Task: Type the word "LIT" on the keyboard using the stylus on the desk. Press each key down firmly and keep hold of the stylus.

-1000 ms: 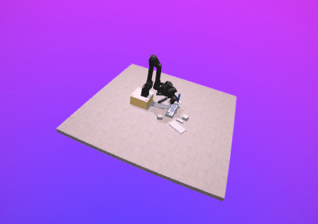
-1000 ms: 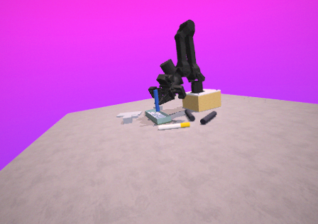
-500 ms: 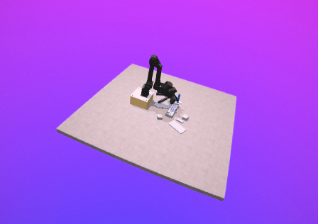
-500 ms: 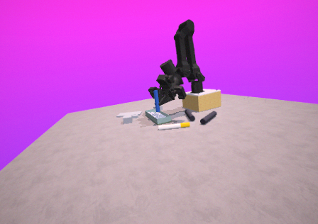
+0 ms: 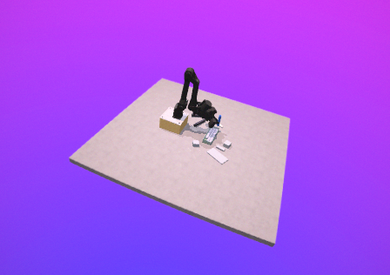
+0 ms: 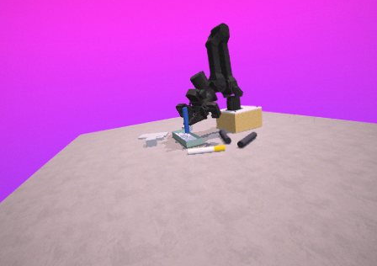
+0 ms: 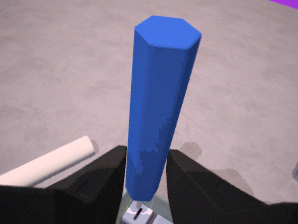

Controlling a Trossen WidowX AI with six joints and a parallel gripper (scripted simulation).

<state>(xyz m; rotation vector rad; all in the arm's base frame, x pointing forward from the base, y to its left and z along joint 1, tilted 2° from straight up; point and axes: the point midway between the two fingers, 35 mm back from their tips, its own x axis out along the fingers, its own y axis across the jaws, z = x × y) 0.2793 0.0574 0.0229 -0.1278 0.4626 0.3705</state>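
The blue six-sided stylus (image 5: pixel 219 119) (image 6: pixel 186 119) (image 7: pixel 159 95) stands nearly upright, slightly tilted, over the keyboard. My gripper (image 7: pixel 146 157) is shut on the stylus's lower part, with one black finger on each side. The small keyboard (image 5: pixel 204 142) (image 6: pixel 194 144) has a green case and pale keys. In the wrist view, a pale key (image 7: pixel 131 214) with a dark mark shows just below the stylus's lower end. The thin tip is at or just above the keys; whether it touches or presses one cannot be told. The other key letters cannot be read.
A white marker with a yellow end (image 6: pixel 219 148) lies beside the keyboard; its white body (image 7: pixel 52 161) shows in the wrist view. Two dark rods (image 6: pixel 225 136) (image 6: pixel 247 140) lie toward the arm's base box (image 5: pixel 171 124) (image 6: pixel 239 121). A white slab (image 5: pixel 218 156) and small pale blocks (image 5: pixel 196 144) (image 5: pixel 227 144) lie beyond.
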